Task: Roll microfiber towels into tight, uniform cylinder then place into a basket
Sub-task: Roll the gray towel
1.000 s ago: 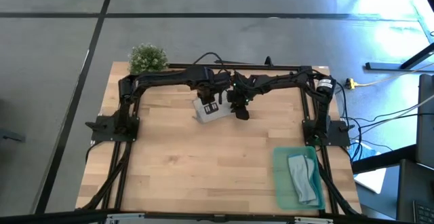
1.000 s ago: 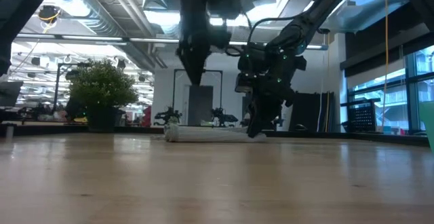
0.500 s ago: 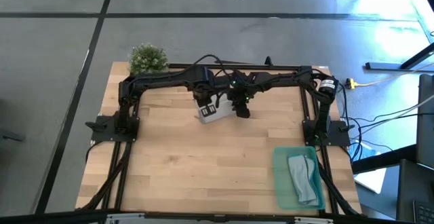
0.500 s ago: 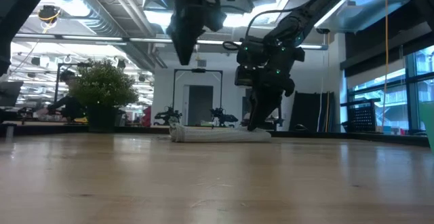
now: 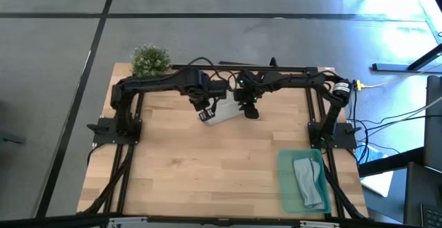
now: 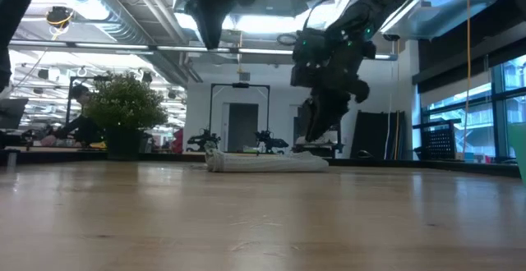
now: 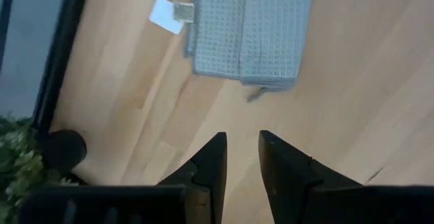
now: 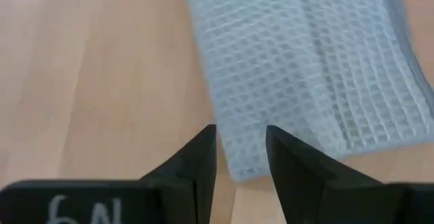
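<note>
While lying flat at the table's (image 5: 173, 173) far middle, long axis slanting left-to-right, folded towel (image 5: 222, 112) stays put. Left gripper (image 5: 205, 109) and right gripper (image 5: 250, 110), lifted since a second ago, hover slightly parted, empty. Second towel (image 5: 308, 180) in basket (image 5: 284, 186), near right.

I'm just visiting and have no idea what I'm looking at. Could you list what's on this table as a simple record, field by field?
Table: light wooden top
Towel being worked: pale folded towel lying flat at the back of the table
Left gripper: raised above the towel, fingers slightly apart, holding nothing
Right gripper: just over the towel's edge, fingers slightly apart, holding nothing
Basket: green tray at the front right corner
In basket: one grey towel
Plant: small bush at the back left corner
</note>
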Available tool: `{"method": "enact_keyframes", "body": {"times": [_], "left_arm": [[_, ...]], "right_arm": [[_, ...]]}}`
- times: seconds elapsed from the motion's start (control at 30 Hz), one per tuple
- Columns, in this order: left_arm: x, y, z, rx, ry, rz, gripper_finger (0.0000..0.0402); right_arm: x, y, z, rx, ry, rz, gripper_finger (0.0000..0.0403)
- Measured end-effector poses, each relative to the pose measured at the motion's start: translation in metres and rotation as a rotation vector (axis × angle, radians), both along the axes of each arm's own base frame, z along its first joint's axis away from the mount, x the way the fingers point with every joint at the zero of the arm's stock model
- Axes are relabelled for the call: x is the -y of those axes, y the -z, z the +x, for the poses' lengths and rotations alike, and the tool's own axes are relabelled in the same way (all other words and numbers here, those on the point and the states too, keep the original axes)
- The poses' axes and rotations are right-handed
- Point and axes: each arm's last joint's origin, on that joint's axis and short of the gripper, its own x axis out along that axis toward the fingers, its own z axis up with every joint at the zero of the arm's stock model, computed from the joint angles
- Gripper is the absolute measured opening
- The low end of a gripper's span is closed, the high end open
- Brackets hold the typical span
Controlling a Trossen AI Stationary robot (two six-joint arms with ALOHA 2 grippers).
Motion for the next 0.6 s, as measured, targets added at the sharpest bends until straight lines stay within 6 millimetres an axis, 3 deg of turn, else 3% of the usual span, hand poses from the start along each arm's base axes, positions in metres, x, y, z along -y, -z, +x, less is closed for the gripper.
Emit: {"method": "enact_keyframes", "body": {"times": [0.1, 0.23, 0.33, 0.6], "left_arm": [[0.004, -0.017, -0.012, 0.06, -0.032, 0.038, 0.0082], [0.01, -0.03, -0.022, 0.116, -0.064, 0.061, 0.0082], [0.015, -0.038, -0.028, 0.145, -0.063, 0.077, 0.0082], [0.018, -0.039, -0.028, 0.149, -0.053, 0.09, 0.0082]], "right_arm": [[-0.006, -0.001, 0.0, 0.003, -0.09, -0.037, 0.0129], [-0.015, 0.016, 0.0, 0.038, -0.232, -0.108, 0.0128], [-0.018, 0.024, 0.0, 0.068, -0.244, -0.157, 0.0128], [-0.02, 0.045, -0.004, 0.086, -0.264, -0.202, 0.0128]]}}
